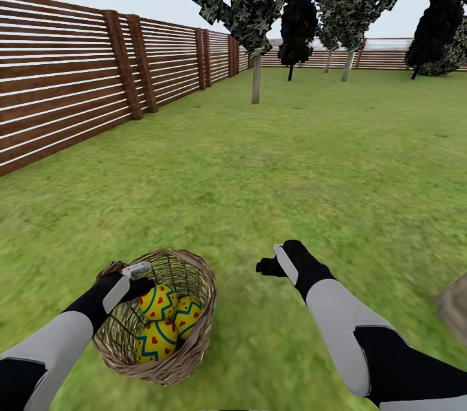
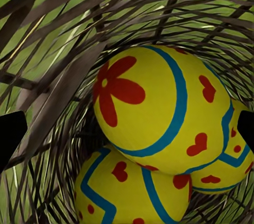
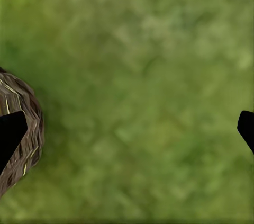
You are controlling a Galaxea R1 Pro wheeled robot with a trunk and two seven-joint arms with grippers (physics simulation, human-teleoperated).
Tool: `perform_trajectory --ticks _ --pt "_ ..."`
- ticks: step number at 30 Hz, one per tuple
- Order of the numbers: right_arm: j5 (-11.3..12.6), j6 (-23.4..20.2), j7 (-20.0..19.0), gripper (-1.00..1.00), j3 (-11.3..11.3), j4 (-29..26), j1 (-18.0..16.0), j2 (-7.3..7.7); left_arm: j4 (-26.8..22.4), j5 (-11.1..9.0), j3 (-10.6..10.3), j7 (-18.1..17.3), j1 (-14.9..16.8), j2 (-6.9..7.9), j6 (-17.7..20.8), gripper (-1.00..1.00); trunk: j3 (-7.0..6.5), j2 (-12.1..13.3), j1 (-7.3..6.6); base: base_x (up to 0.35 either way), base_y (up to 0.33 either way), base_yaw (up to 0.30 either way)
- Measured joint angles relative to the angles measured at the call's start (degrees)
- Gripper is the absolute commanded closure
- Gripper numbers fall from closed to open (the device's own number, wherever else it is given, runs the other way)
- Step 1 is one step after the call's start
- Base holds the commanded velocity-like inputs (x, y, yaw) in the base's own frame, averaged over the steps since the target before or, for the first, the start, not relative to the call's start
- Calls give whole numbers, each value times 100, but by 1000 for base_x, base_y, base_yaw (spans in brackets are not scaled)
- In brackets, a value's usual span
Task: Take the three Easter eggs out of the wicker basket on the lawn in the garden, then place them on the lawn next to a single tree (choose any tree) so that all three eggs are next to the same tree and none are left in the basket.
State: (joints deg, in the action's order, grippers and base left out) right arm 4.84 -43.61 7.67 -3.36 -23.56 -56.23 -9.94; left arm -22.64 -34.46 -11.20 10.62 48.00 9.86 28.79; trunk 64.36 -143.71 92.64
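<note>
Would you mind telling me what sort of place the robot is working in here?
Most likely a fenced garden: a mown lawn underfoot, a brown slatted wooden fence along the side and back, and trees standing on the grass.

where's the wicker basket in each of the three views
Head view: the wicker basket sits at lower left on the lawn, under the left claw, with three eggs inside.
Left wrist view: its woven wall surrounds the eggs, seen from within.
Right wrist view: a part of its rim shows at the left edge, beside one dark fingertip.
Shared landmark: the tan woven wicker itself, with green grass behind it.
</note>
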Motion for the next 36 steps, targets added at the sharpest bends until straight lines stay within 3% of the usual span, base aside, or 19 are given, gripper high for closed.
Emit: perform_trajectory --ticks 36 --pt "0 -9 0 -100 0 0 0 0 -4 -10 11 -2 5 -59 -262 -100 67 -4 8 0 0 0"
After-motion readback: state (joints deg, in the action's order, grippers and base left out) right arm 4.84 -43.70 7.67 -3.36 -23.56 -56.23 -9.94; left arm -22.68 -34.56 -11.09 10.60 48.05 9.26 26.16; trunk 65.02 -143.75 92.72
